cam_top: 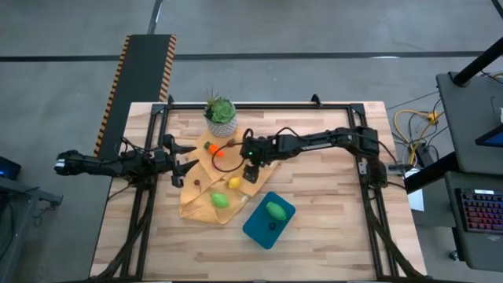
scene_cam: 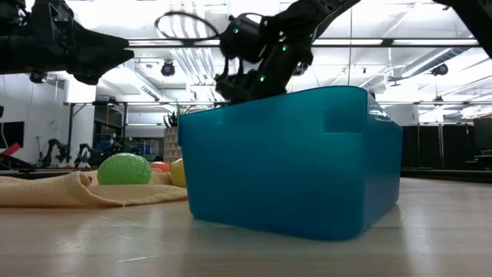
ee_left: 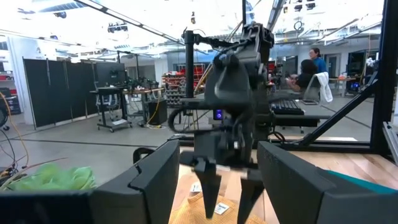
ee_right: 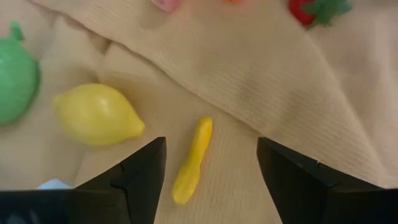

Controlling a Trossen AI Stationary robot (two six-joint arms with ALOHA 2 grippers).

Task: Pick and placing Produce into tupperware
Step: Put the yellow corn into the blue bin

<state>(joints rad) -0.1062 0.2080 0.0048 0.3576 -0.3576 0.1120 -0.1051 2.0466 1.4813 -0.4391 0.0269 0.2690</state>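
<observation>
The mustard cloth [cam_top: 206,191] lies left of centre and carries a yellow lemon [ee_right: 96,115], a slim yellow piece [ee_right: 193,160], a green piece [cam_top: 219,200], an orange carrot [cam_top: 214,148] and small dark red pieces. The teal tupperware [cam_top: 269,218] stands by the cloth's near right corner, with a green piece [cam_top: 275,210] and a small dark one inside. My right gripper [ee_right: 211,155] is open and points down over the cloth, just above the slim yellow piece. My left gripper [cam_top: 189,156] is open and level at the cloth's left edge.
A potted green plant [cam_top: 221,114] stands at the cloth's far edge. In the low view the tupperware [scene_cam: 296,165] fills the foreground, with a green piece [scene_cam: 124,169] on the cloth [scene_cam: 77,188] beside it. People sit in the room beyond the table's right side.
</observation>
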